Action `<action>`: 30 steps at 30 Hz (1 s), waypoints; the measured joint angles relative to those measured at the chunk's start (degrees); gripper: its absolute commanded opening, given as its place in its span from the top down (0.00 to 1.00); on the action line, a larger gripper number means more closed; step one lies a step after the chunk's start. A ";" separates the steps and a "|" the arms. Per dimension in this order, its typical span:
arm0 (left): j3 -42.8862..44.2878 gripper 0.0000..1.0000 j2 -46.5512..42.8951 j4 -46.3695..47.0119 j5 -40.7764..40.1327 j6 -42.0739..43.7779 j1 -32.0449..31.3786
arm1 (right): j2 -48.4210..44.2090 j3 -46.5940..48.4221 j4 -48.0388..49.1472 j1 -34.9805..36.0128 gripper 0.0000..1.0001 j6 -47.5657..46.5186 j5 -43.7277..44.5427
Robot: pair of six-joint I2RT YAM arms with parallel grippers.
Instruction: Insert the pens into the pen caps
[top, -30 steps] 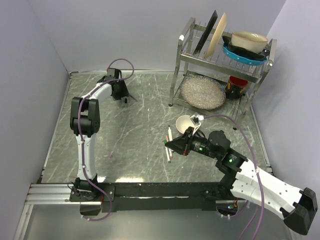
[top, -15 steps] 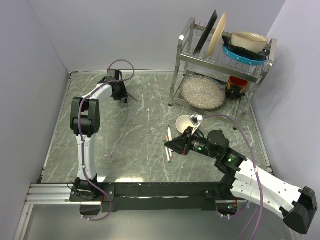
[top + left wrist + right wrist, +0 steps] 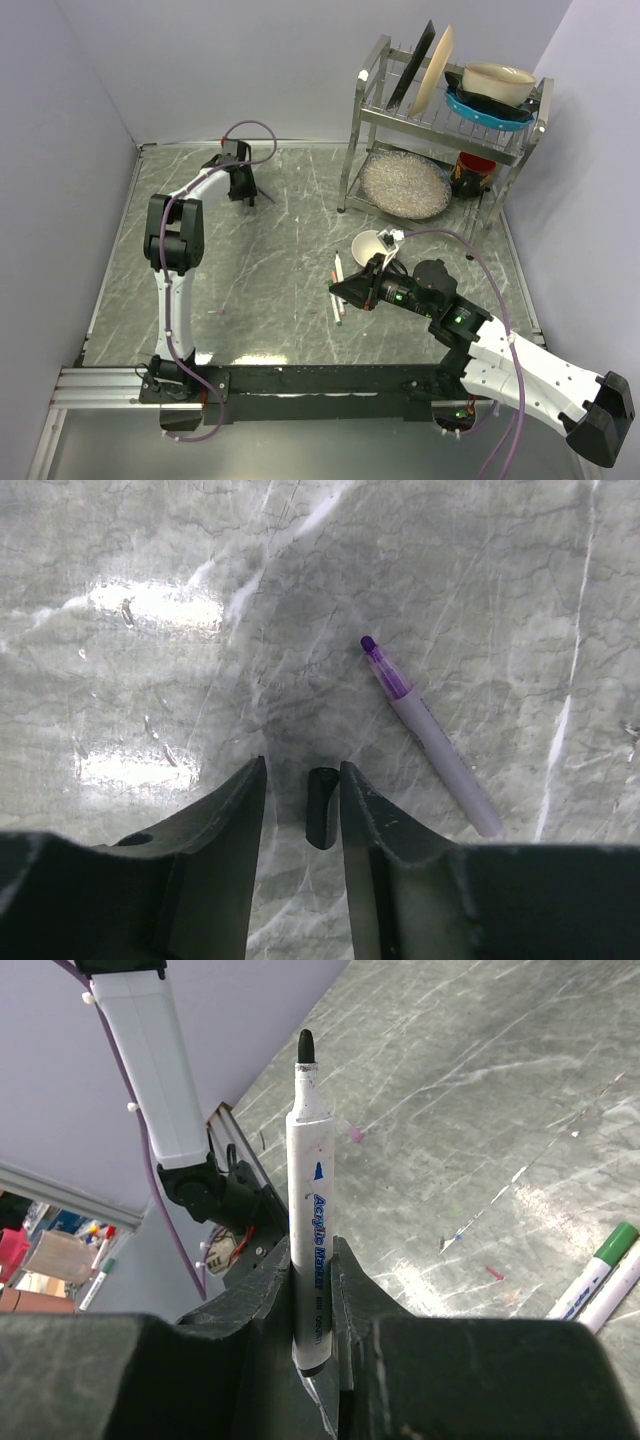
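Between pale walls (image 3: 200, 60), marbled tabletop (image 3: 270, 260)

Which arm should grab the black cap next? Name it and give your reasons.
Left. The left tool straddles the black cap on the table, jaws apart. The right tool is shut on the black-tipped pen, far from that cap.

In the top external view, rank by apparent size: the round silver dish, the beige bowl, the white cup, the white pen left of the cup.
1. round silver dish
2. beige bowl, though it sits higher, nearer the camera
3. white cup
4. white pen, slimmest by far
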 measured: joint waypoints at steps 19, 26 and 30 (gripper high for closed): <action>-8.07 0.89 -5.95 -2.12 -1.20 0.17 -3.65 | -0.96 0.02 -0.70 0.00 1.00 0.22 0.70; -31.61 0.99 -24.33 -4.90 4.22 -7.21 -9.31 | -4.24 0.17 -5.14 0.00 1.00 0.44 1.99; -41.55 0.99 -33.77 -5.40 4.66 -11.91 -14.64 | -8.00 -0.42 -6.93 0.00 1.00 1.36 2.14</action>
